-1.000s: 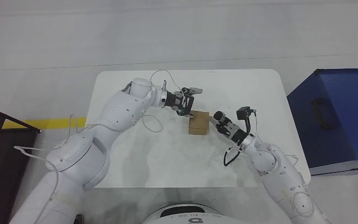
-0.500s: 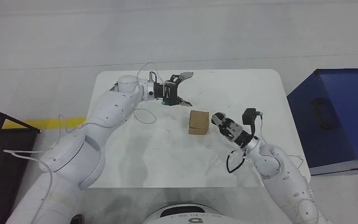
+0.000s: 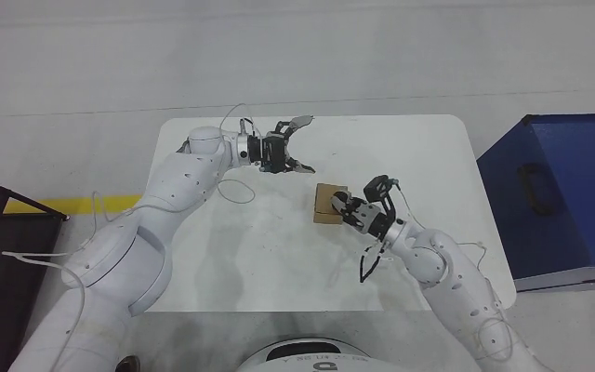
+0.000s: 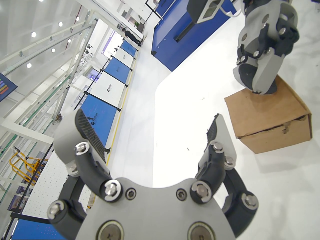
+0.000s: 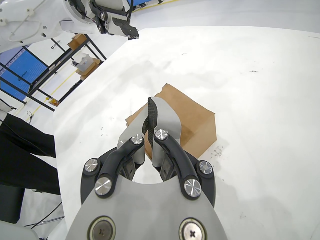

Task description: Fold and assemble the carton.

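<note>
The carton [image 3: 328,203] sits closed near the middle of the table [image 3: 418,158], with bare surface on every side and all table edges well apart from it. The right end effector [image 3: 343,206] is clenched, its fingers pressed together with the tips resting on the carton's top by the edge nearest that arm. The left end effector [image 3: 307,145] is released, fingers spread wide, above the table on the carton's far side and apart from it.

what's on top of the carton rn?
The right gripper, fingers shut, tips down on the carton top face near one edge; nothing else is on it. The patch under the tips is covered, so actual contact can't be confirmed.
</note>
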Controlling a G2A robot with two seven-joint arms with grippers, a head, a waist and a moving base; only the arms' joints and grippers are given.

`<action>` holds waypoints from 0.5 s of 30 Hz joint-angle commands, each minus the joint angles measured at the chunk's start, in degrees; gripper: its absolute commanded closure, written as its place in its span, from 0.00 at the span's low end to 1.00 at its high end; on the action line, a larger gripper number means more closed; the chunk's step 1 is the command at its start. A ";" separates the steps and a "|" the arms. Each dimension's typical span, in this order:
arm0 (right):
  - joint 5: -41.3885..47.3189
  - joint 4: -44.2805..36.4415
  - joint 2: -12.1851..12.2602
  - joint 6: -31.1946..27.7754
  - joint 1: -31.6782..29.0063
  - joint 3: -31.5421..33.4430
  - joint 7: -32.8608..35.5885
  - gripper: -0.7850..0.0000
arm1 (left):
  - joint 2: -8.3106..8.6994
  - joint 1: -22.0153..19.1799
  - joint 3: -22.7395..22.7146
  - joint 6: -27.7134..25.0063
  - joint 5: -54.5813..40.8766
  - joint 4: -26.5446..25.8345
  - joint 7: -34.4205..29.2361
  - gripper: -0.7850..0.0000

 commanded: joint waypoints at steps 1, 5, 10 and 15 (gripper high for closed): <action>-0.21 -0.53 0.03 0.49 0.00 0.07 0.39 1.00 | 0.00 0.00 0.00 0.00 0.00 0.00 0.00 0.00; -0.45 -3.11 0.21 0.77 -0.99 1.06 -0.38 1.00 | 0.00 0.00 0.00 0.00 0.00 0.00 0.00 0.00; -1.00 -3.14 0.25 1.92 -1.11 1.12 0.52 1.00 | 0.00 0.00 0.00 0.00 0.00 0.00 0.00 0.00; -0.98 -3.99 0.30 1.59 -1.26 1.64 -0.65 1.00 | 0.00 0.00 0.00 0.00 0.00 0.00 0.00 0.00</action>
